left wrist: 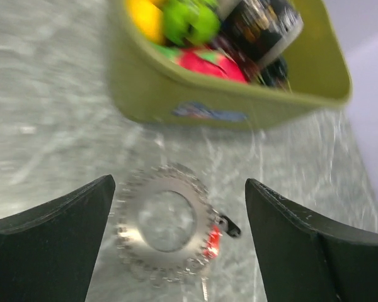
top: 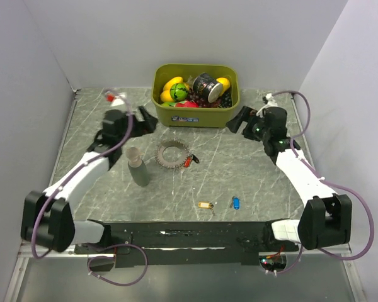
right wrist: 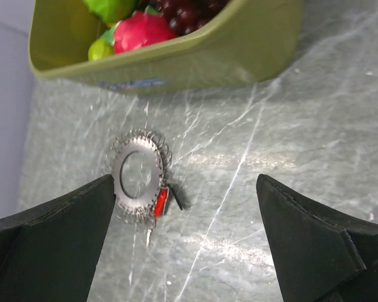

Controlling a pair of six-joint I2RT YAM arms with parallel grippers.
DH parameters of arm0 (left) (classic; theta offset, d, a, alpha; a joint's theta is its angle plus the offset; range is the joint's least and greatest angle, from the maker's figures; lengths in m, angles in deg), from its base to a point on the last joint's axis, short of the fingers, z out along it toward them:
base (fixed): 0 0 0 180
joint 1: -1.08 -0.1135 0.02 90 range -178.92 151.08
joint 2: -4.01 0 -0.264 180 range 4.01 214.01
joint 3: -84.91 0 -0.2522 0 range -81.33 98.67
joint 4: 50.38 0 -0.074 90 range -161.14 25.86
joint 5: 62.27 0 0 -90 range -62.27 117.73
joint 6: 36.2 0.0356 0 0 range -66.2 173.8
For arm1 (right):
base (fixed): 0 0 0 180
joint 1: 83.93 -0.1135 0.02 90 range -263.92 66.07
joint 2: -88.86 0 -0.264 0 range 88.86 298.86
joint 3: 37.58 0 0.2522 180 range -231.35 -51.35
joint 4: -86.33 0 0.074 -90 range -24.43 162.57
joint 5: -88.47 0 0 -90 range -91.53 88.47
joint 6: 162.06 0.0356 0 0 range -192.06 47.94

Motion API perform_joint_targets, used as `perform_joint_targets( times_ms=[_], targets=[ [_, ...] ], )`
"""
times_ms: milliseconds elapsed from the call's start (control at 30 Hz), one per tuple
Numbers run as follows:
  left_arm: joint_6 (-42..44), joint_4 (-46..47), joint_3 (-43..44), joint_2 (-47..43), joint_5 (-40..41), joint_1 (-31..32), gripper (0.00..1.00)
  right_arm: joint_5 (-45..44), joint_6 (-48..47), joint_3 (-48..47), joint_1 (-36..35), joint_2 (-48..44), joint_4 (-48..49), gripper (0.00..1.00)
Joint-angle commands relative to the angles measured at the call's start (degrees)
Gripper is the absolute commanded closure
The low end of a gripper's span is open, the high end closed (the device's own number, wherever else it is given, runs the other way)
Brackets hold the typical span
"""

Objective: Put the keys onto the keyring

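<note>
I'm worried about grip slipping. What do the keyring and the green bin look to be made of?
The keyring looks like bare metal: silvery, reflective, with thin wire coils round its rim. The bin looks like moulded plastic: even olive colour, smooth dull sheen, rounded corners. Looks alone leave both open.

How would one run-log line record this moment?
left gripper: open, empty | right gripper: open, empty | red key: touching keyring | yellow key, blue key: on table, apart from keyring
</note>
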Motion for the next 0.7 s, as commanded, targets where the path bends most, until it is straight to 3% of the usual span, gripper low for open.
perform_joint_targets(
  times_ms=[0, 100, 200, 367, 667],
  targets=[
    [4.0, -4.1, 7.2, 6.8, 4.7, 8.3, 0.11, -7.0, -4.3, -1.5, -3.2, 1.5, -3.8, 0.00],
    [5.4, -7.0, 11.6, 12.5, 8.2, 11.9, 0.13, -7.8, -5.1, -1.1, -4.3, 2.2, -4.2, 0.00],
    [6.6, -11.3, 16.2, 18.1, 8.9, 14.4, 0.23, -8.1, -5.5, -1.2, -4.5, 2.7, -5.0, 0.00],
    [6.6, -17.2, 22.9, 27.1, 12.4, 18.6, 0.28, -8.4, -6.0, -1.0, -4.5, 3.4, -5.3, 0.00],
    [4.9, -16.7, 22.2, 35.7, 11.0, 20.0, 0.39, -7.6, -6.3, -0.7, -4.6, 5.0, -5.7, 0.00]
  ],
)
